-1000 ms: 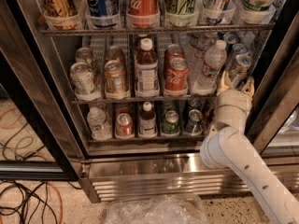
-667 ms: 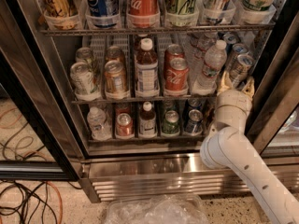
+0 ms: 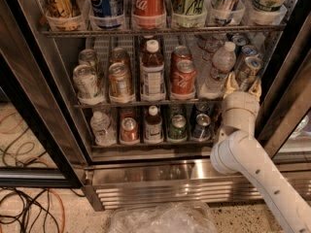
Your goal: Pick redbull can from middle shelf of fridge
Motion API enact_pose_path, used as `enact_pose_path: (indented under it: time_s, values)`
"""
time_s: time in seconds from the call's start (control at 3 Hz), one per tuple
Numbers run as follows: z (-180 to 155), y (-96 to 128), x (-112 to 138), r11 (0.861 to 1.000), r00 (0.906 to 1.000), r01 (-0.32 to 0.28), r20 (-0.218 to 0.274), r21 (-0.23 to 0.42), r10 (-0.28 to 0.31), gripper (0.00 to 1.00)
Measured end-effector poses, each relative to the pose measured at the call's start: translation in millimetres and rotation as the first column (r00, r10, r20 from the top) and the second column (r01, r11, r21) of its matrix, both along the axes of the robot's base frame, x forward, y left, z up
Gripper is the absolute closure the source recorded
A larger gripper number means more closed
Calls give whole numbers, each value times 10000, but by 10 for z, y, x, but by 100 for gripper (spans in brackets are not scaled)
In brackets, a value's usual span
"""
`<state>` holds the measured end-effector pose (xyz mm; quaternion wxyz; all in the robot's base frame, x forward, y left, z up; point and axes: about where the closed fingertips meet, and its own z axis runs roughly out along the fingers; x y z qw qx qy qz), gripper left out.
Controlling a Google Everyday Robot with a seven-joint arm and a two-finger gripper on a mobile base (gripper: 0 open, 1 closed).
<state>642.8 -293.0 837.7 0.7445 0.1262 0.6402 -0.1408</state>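
The fridge (image 3: 160, 178) stands open, and its middle shelf (image 3: 121, 102) is a wire rack with lanes of drinks. At the right end of that shelf a slim silver-and-blue redbull can (image 3: 248, 68) leans in its lane, with more slim cans behind it. My gripper (image 3: 243, 86) reaches in from the lower right on a white arm. Its two yellowish fingertips (image 3: 230, 85) stand apart on either side of the can's lower part. The gripper is open, and the can's base is hidden behind it.
A clear water bottle (image 3: 219, 64) stands just left of the can, then red cola cans (image 3: 182, 76) and a juice bottle (image 3: 153, 72). The dark door frame (image 3: 286, 96) lies close on the right. Cables (image 3: 29, 212) and a plastic bag (image 3: 163, 217) lie on the floor.
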Motion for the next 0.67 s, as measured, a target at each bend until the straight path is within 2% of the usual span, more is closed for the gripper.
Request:
enact_pose_path:
  time_s: [0.33,0.67]
  values:
    - [5,43,110,9998,9998,-176,-72,-43,176,46]
    - [-28,-16,209,10000,9998,37,-170,43,-36,47]
